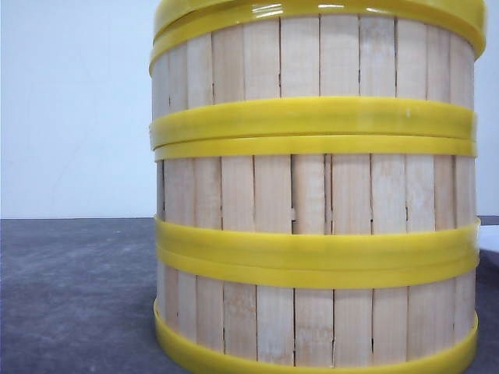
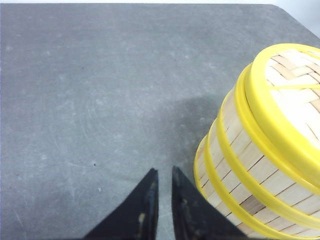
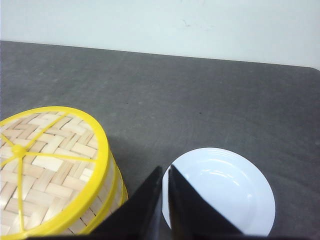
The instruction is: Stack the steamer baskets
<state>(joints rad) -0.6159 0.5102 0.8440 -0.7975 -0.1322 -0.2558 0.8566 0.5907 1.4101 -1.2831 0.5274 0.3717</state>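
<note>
Three baskets stand stacked in one column on the grey table, close in front of the front camera, with a woven lid on top. The left gripper hangs over bare table left of the stack, fingers nearly pressed together, holding nothing. The right gripper, likewise nearly closed and empty, hangs between the stack and a white plate to its right.

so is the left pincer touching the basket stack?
Apart. Left wrist view shows bare table between the left pincer and the steamer baskets.
</note>
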